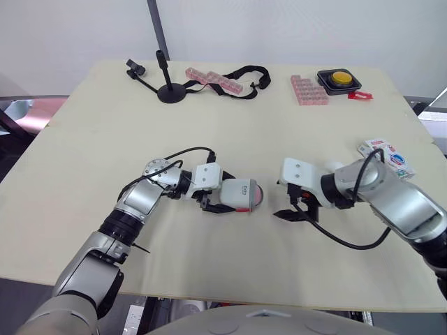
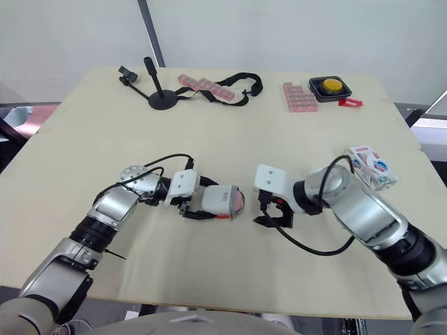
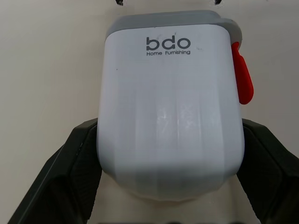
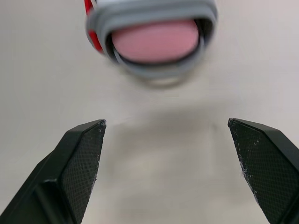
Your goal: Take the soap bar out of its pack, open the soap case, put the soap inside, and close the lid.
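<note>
White ribbed plastic soap case, grey-rimmed, with a red latch on one side and "bdo Home Furnishing" printed on it, lies near the middle of the pale wooden table. The left gripper clamps it across its sides. A pink soap bar shows inside the grey rim. Near that end, the right gripper stands wide and empty. A white, blue and red printed soap pack sits by the table's right edge.

Head stereo down over table, wrist cameras close, sharing soap case
</note>
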